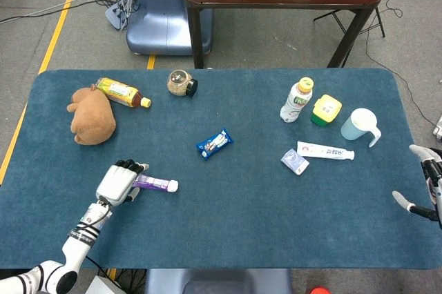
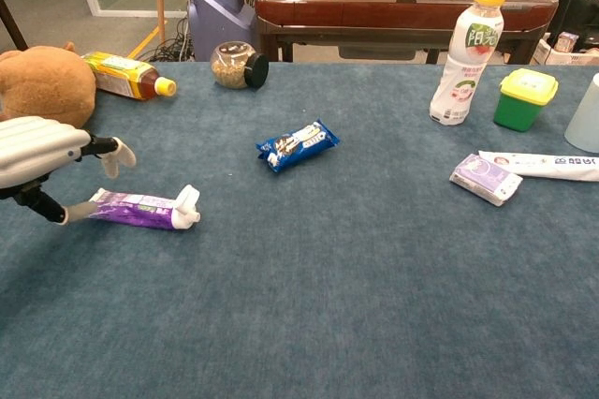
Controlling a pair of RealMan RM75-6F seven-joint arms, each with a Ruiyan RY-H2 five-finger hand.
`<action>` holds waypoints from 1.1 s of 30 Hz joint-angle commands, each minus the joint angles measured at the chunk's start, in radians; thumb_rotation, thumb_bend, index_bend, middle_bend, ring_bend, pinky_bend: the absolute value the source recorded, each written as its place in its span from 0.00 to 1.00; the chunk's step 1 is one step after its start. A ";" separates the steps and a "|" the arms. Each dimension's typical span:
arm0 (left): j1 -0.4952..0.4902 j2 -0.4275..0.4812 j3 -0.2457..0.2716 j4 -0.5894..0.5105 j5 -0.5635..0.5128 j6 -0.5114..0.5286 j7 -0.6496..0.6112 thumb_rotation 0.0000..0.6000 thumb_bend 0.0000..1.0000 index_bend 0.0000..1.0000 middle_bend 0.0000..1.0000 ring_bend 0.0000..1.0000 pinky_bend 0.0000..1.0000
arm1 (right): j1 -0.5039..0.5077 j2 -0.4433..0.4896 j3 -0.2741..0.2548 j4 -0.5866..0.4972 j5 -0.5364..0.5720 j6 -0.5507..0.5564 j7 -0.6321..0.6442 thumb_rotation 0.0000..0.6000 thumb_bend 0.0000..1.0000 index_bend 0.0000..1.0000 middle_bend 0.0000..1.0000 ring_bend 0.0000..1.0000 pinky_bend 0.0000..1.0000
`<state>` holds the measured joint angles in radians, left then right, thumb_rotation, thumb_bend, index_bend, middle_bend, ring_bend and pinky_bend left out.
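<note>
Left hand (image 1: 118, 183) hovers, fingers spread and holding nothing, over tail of purple tube (image 1: 157, 183) on counter (image 1: 248, 225); right hand (image 1: 429, 187) spread wide, idle at counter edge.

- We take the snack packet (image 1: 214, 143) as our landmark, lying mid-table (image 1: 248, 225).
- Left and nearer us lies the toothpaste tube (image 1: 157, 183), our left hand (image 1: 117, 183) over its tail end.
- Far left sits the plush toy (image 1: 92, 116).
- Right, behind, stands the water bottle (image 1: 296, 100).
</note>
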<state>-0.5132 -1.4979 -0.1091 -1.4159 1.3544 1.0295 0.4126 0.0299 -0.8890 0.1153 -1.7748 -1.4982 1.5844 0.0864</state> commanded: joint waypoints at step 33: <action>-0.073 -0.112 0.026 0.149 -0.005 -0.022 -0.018 1.00 0.26 0.38 0.32 0.22 0.25 | -0.039 -0.001 -0.010 0.044 0.009 0.023 0.080 1.00 0.20 0.17 0.22 0.16 0.17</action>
<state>-0.5858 -1.6101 -0.0835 -1.2675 1.3495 1.0084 0.3953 -0.0093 -0.8903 0.1050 -1.7313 -1.4889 1.6078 0.1661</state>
